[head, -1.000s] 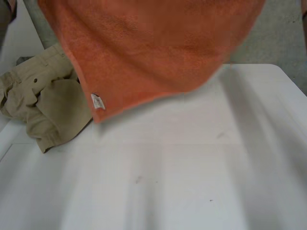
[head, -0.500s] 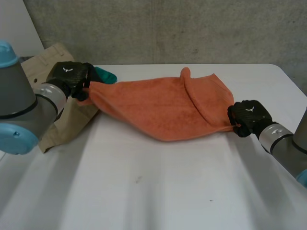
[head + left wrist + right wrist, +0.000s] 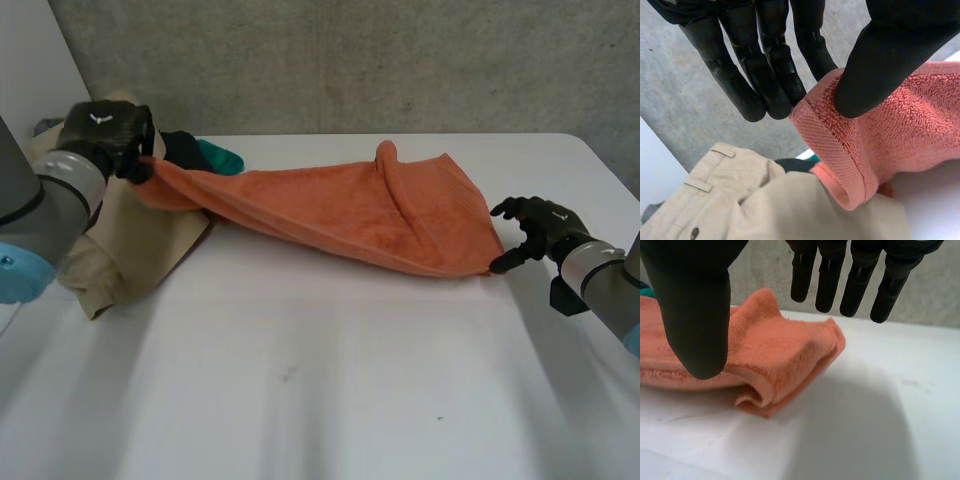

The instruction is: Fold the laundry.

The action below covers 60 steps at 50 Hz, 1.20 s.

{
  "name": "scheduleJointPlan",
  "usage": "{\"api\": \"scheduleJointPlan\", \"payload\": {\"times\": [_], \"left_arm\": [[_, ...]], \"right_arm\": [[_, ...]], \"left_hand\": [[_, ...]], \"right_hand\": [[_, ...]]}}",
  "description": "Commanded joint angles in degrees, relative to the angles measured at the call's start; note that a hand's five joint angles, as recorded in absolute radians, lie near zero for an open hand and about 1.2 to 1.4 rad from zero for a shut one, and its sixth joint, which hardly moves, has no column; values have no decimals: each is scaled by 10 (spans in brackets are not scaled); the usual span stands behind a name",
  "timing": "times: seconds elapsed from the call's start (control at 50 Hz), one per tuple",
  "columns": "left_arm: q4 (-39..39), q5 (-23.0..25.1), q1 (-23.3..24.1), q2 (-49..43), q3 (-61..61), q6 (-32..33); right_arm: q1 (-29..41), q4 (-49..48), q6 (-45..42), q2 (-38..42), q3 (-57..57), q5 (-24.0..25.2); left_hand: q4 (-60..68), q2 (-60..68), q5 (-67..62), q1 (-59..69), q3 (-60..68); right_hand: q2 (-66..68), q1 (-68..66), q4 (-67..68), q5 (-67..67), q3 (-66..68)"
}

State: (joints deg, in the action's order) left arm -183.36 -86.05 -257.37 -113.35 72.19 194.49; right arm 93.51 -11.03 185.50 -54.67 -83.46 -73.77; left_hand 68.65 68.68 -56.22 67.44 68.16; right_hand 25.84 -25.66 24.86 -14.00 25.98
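Orange terry towel [image 3: 350, 215], mid-spreading: black left hand [image 3: 105, 132] pinches its nine-o'clock corner; black right hand [image 3: 540, 222], splayed open beside the three-o'clock corner, likely must grasp next.

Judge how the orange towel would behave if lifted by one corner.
Probably floppy: the towel sags from the left hand pinching its corner down onto the table. Likely grippy rather than slippery, given its thick looped pile.

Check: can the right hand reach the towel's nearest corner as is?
Probably yes. The right hand is open, and a corner of the towel lies on the table beside its thumb, nothing between.
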Motion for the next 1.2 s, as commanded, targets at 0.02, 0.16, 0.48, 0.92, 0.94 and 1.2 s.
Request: {"api": "scheduleJointPlan", "payload": {"times": [0.02, 0.16, 0.48, 0.92, 0.94, 1.2], "left_arm": [[26, -1, -6, 9, -41, -29], [42, -5, -3, 3, -74, -36], [66, -25, 6, 7, -103, -54], [166, 15, -32, 110, 99, 120], [183, 20, -30, 120, 131, 167], [217, 13, 28, 96, 235, 393]], "right_arm": [[20, 44, 6, 4, 2, -19], [62, 15, 32, 32, 21, -60], [112, -37, 52, 132, 142, -255], [-55, 337, -572, -97, 50, -64], [-67, 389, -631, -115, 31, -68], [-82, 467, -778, -133, -18, -78]], "left_hand": [[113, 113, -138, 126, 118], [113, 113, -138, 126, 118], [113, 113, -138, 126, 118], [113, 113, -138, 126, 118], [113, 113, -138, 126, 118], [113, 113, -138, 126, 118]], "right_hand": [[-34, 32, -24, 15, -35], [-59, 57, -49, 41, -61], [87, -89, 97, -105, 85], [542, -543, 551, -560, 540], [542, -543, 551, -560, 540], [542, -543, 551, -560, 540]]}}
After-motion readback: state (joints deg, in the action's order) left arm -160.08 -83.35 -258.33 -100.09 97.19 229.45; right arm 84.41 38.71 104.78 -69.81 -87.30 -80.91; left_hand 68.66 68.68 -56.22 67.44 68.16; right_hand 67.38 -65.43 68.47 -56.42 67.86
